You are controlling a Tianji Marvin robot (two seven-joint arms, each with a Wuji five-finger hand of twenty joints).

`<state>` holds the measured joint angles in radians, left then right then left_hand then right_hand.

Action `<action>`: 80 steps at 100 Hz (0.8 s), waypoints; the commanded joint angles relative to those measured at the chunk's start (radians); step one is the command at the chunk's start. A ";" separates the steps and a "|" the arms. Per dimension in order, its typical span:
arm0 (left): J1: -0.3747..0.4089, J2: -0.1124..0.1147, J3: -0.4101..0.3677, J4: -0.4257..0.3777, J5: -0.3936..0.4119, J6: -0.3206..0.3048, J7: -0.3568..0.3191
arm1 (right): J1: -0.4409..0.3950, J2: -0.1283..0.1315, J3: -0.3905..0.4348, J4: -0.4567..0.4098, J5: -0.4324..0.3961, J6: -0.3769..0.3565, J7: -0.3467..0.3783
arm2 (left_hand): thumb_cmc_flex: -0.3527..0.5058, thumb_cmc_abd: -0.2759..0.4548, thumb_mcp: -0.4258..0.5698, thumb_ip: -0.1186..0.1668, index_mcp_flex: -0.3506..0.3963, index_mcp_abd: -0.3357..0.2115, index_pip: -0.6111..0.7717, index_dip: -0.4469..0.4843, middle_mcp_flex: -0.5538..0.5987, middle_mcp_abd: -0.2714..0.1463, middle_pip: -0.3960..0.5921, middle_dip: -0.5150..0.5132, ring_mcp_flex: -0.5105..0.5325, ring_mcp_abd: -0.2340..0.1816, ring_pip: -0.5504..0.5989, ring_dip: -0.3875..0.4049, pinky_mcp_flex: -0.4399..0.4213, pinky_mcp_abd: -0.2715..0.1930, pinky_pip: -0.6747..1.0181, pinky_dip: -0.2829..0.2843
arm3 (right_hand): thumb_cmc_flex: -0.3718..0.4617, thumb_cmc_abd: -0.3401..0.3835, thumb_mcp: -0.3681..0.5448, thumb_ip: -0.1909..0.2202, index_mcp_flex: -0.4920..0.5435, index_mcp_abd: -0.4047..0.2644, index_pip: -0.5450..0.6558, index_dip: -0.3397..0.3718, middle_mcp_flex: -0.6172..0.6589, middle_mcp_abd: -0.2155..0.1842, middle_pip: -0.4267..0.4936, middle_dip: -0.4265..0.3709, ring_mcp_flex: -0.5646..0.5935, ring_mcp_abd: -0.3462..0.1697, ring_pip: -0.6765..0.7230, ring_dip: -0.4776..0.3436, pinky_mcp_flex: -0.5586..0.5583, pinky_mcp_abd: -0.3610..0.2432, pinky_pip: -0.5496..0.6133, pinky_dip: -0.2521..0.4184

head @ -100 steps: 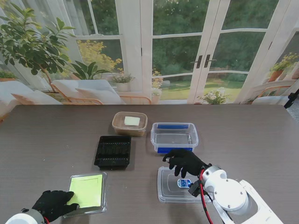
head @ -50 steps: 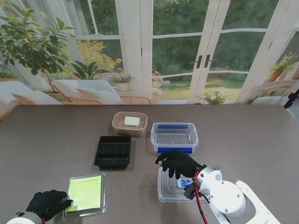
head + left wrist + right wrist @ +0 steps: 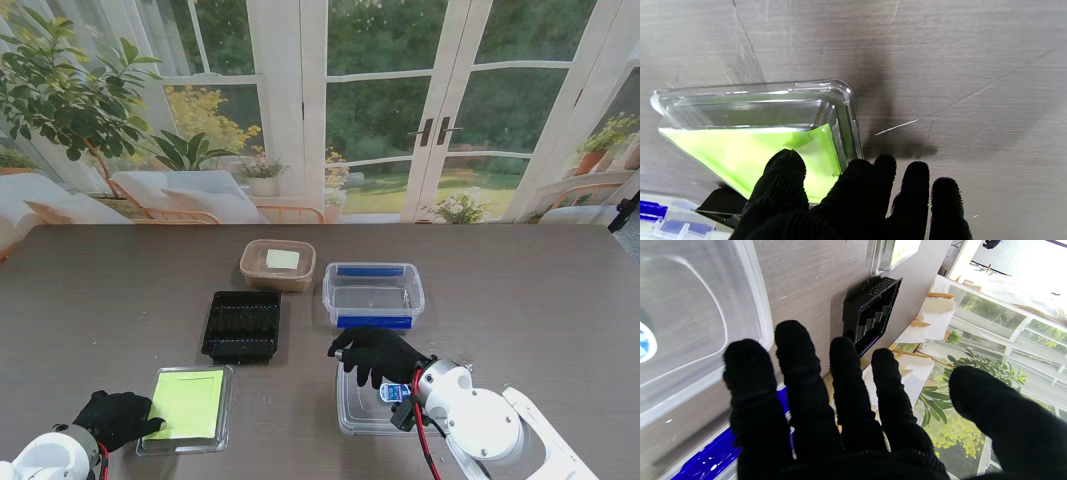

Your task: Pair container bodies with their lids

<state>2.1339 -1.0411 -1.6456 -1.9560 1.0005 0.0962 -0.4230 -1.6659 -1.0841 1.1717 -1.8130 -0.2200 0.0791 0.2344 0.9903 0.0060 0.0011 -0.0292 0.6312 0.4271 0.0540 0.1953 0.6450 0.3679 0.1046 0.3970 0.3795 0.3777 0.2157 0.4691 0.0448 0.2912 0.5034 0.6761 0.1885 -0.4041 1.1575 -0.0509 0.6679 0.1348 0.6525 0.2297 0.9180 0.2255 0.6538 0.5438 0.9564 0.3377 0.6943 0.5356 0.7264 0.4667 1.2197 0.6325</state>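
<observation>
Right hand, fingers spread and empty, hovers over the clear flat plastic lid's far edge, blue-clipped clear tub just beyond

table — 3 tubs, 2 lids

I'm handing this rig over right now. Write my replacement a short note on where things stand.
Left hand: open, fingers at the left edge of the green-labelled clear lid, thumb over its edge in the wrist view; not lifted.
Right hand: open, fingers spread over the far edge of the clear lid, holding nothing.
Black tray, tan container and blue-clipped clear tub all sit uncovered farther from me.
Done: nothing paired.
Left: both lids still need placing on their matching bodies.
</observation>
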 commanded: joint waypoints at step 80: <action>0.028 0.016 0.005 -0.033 0.055 -0.073 -0.112 | -0.014 0.004 -0.056 -0.017 -0.033 -0.010 0.010 | 0.000 0.038 -0.012 0.026 0.034 -0.117 0.059 0.024 0.019 -0.064 0.008 -0.004 -0.022 -0.029 -0.032 -0.028 -0.029 -0.015 0.011 -0.053 | 0.011 0.015 -0.076 -0.021 -0.066 -0.042 -0.029 -0.015 0.021 0.013 0.001 -0.008 0.039 0.005 0.026 0.005 -0.296 0.014 0.014 -0.001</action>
<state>2.1669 -1.0239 -1.6535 -2.0049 1.0641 0.0389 -0.5021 -1.6779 -1.0757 1.1306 -1.8251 -0.2436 0.0722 0.2362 0.9903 0.0172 0.0000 -0.0330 0.6408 0.4084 0.0998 0.2125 0.6452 0.3949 0.1111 0.3978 0.3659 0.3566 0.2027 0.4483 0.0338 0.2880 0.5037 0.6319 0.1885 -0.4041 1.1575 -0.0509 0.6361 0.1220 0.6391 0.2292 0.9180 0.2255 0.6538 0.5437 0.9663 0.3377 0.7001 0.5356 0.7264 0.4667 1.2197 0.6325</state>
